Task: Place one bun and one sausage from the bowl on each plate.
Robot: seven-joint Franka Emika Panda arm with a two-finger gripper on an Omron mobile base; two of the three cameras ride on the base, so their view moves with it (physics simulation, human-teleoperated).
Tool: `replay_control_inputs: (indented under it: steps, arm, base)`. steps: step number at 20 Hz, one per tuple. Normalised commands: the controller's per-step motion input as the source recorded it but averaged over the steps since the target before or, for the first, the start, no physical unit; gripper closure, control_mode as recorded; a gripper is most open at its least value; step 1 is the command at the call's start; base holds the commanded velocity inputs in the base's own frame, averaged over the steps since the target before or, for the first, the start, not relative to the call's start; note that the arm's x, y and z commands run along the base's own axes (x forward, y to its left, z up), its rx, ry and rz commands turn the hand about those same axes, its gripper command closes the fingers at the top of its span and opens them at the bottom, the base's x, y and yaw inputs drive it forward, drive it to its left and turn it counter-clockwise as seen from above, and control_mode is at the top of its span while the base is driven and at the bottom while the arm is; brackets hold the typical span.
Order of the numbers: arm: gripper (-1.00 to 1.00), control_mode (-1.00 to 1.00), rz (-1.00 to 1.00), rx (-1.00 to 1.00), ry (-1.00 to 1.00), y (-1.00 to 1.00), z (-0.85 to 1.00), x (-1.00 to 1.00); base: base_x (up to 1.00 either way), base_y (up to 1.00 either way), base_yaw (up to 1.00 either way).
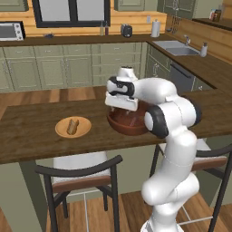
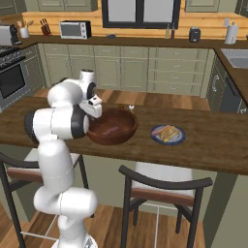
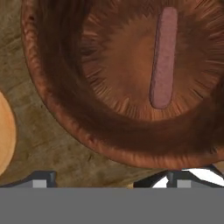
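On the wooden counter (image 1: 27,131), the gripper (image 1: 121,108) hangs over the bowl (image 2: 123,133), fingers apart and empty. One sausage (image 3: 163,57) lies at two o'clock inside, likely meant for the tan plate (image 1: 61,131), which holds only a bun (image 1: 72,126).

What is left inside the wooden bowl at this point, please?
Nearly empty: the bowl holds one sausage lying flat on its bottom; no buns inside.

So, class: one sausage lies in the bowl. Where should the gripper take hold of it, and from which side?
Grip the sausage at its middle, coming straight down from above. It lies flat and alone on the floor of the bowl, whose high walls block any sideways approach. The fingers should close across its narrow width.
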Motion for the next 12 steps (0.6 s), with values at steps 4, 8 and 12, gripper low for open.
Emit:
replay_control_inputs:
  steps: [4, 8, 12]
  arm:
    - [-1.00, -1.00, -0.03, 0.00, 0.04, -1.00, -0.34, 0.30]
    - [-1.00, -1.00, 0.00, 0.00, 0.01, -0.83, -0.54, 0.29]
    - [-1.00, -1.00, 0.00, -0.01, 0.00, -0.42, -0.62, 0.20]
  base:
    - [0.00, 0.00, 0.00]
    - [0.00, 0.00, 0.00]
    - [0.00, 0.00, 0.00]
